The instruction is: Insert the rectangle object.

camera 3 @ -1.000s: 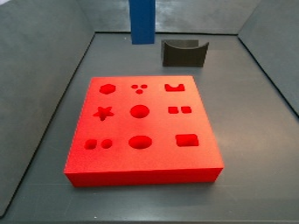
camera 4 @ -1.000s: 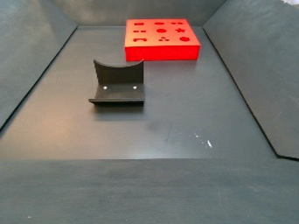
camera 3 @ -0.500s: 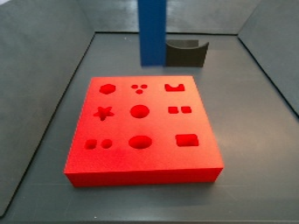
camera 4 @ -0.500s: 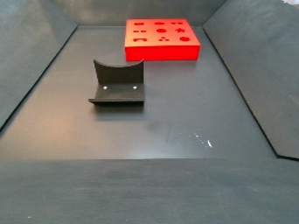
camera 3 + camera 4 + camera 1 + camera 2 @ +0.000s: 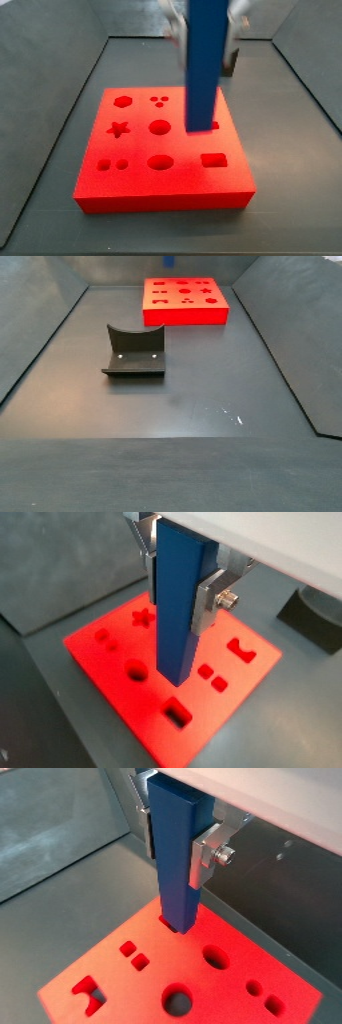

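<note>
The rectangle object, a tall blue bar [image 5: 181, 612], hangs upright in my gripper [image 5: 178, 587], whose silver fingers [image 5: 214, 600] are shut on its two sides. Both wrist views show this; in the second the bar [image 5: 177, 863] sits between the fingers [image 5: 210, 856] of the gripper [image 5: 177, 843]. In a side view the bar [image 5: 205, 70] hangs over the right half of the red board [image 5: 134, 150], with its lower end near the small square holes. The rectangular hole [image 5: 178, 715] lies open on the red board [image 5: 114, 652]. The blurred gripper [image 5: 201, 15] is at the bar's top.
The dark fixture [image 5: 134, 351] stands on the grey floor in front of the red board [image 5: 185, 301]; only a small piece of the bar, and no gripper, shows in this side view. It also shows in a wrist view [image 5: 321, 612]. Grey walls surround the floor.
The gripper has carried the blue bar from the back of the floor forward and to the right. It now hangs over the red board.
</note>
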